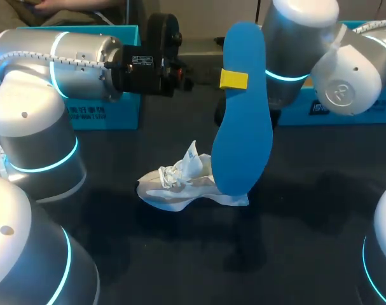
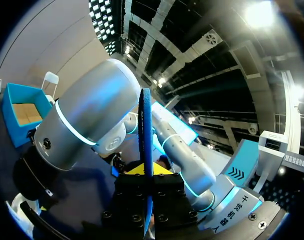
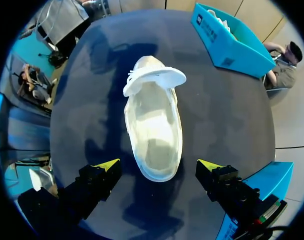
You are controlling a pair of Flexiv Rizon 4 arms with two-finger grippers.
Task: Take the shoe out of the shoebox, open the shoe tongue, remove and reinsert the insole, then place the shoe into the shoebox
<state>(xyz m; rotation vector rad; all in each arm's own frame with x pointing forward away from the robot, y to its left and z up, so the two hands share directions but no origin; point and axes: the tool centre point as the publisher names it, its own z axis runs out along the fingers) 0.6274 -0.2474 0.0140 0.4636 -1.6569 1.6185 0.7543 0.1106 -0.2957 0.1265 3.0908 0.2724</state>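
left pincer clamps insole aloft | right pincer spread above shoe

I read the insole as smooth, matt blue foam. The shoe is white cloth mesh, partly translucent, with woven laces. The tabletop is dark and matt. The shoebox is teal card, faintly glossy. My left arm has a satin silver shell. The right hand is matt black.
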